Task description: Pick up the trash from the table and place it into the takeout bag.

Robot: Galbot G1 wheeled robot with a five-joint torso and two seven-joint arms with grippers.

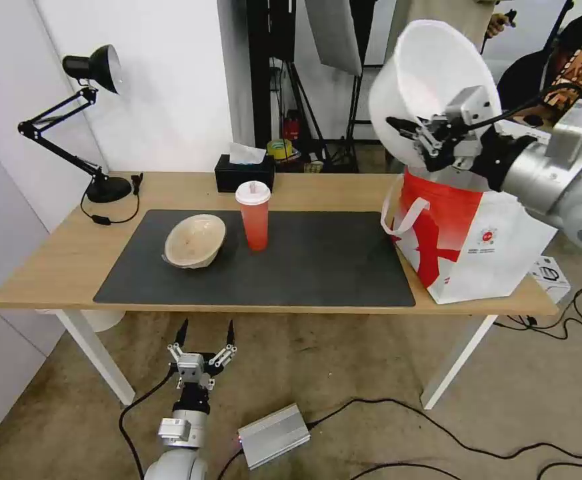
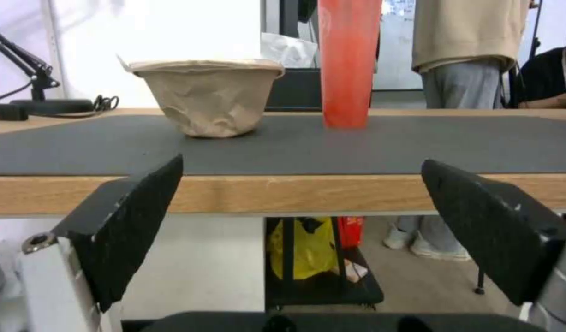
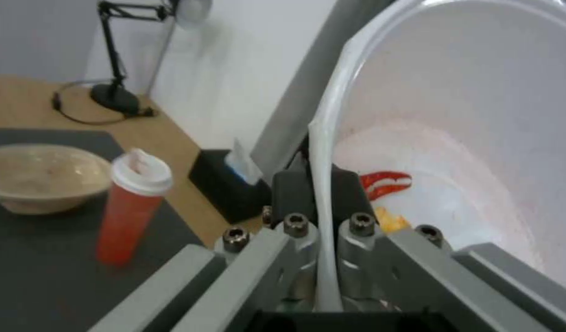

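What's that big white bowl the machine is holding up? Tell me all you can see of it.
The large white round bowl looks like thin plastic, deep, with a thin rim. It hangs in the air above the takeout bag, tipped steeply on its side. The right gripper pinches its rim, one finger inside, one outside. A red crayfish scrap and an orange bit cling inside, on faint pinkish stains. Only the gripper touches it.

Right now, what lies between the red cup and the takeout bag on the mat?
Nothing: the head view shows bare dark grey mat from the red cup to the takeout bag.
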